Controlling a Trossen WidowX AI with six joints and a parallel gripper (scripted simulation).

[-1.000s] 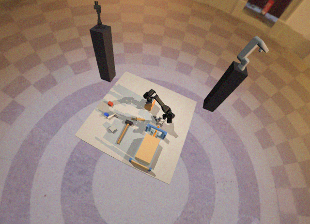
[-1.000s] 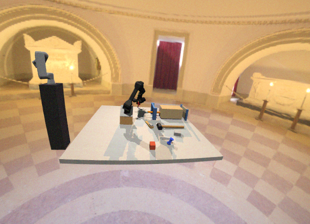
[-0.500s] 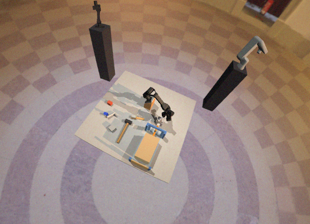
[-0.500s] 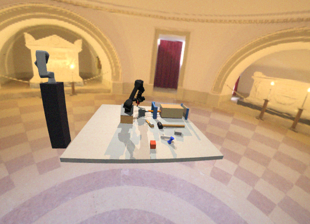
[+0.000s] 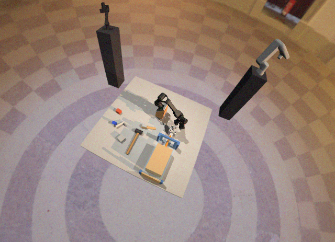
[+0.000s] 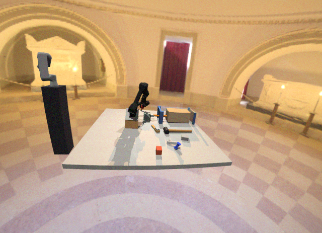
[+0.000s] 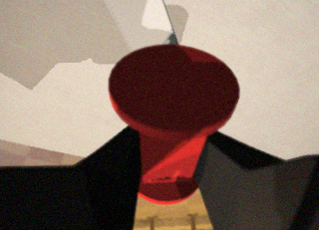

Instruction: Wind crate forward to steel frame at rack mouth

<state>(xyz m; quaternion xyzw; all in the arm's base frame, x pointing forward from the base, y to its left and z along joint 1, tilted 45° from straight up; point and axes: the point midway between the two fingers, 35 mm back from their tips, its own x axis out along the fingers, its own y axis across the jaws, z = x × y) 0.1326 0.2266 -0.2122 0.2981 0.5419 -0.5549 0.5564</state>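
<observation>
My gripper (image 7: 163, 128) (image 6: 142, 105) is shut on the red knob of the winch handle (image 7: 174, 88) (image 6: 142, 108), above the bench at the winch. The handle's thin arm runs from the knob towards the top of the grey winch (image 5: 171, 129) (image 6: 147, 118). The key and round hole are too small or hidden to judge. An orange strap (image 5: 166, 142) (image 6: 156, 115) runs from the winch through the blue frame (image 5: 177, 145) (image 6: 159, 114) to the tan crate (image 5: 159, 159) (image 6: 178, 115). The crate sits flat, with a small gap between its front and the frame.
A wooden-handled hammer (image 5: 132, 143) (image 6: 179, 131), a smaller orange-handled tool (image 5: 150, 127) (image 6: 155, 128), a blue-knobbed crank (image 5: 114, 123) (image 6: 177, 145), a grey block (image 5: 121, 138) (image 6: 184, 138) and a red cube (image 5: 118, 111) (image 6: 158, 150) lie on the bench.
</observation>
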